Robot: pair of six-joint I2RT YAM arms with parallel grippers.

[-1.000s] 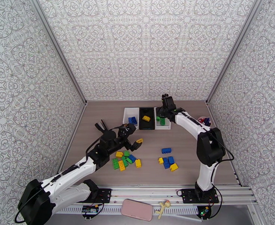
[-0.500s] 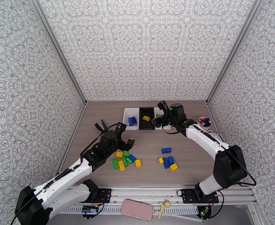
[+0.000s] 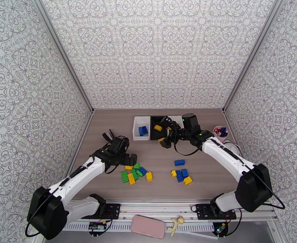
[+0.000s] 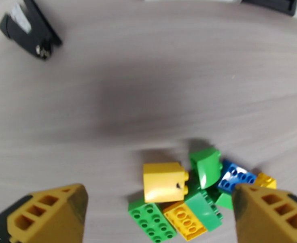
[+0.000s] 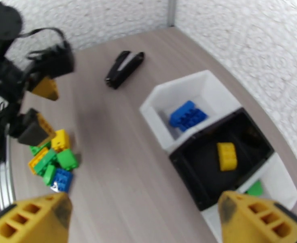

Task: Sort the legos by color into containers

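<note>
The containers sit in a row at the back: a white bin (image 3: 137, 125) holding a blue lego (image 5: 187, 115), a black bin (image 5: 197, 163) holding a yellow one (image 5: 227, 156), and a second white bin (image 5: 280, 179) with a green one (image 5: 255, 188). Loose legos lie in a left pile (image 3: 134, 172) and a right pile (image 3: 181, 175), with a single blue brick (image 3: 179, 162) apart. My left gripper (image 4: 158, 197) hangs open just above the left pile, a yellow brick (image 4: 163, 182) between its spread fingers but untouched. My right gripper (image 3: 165, 138) is open and empty, in front of the black bin.
A black stapler-like object (image 3: 108, 137) lies left of the bins, beside my left arm. A pink pen cup (image 3: 220, 131) stands at the right wall. Bare tabletop runs between the two piles and in front of the bins.
My left gripper pulled back left and dropped over the left pile. My right gripper swung away from the right white bin, leftward and nearer, to the front of the black bin.
</note>
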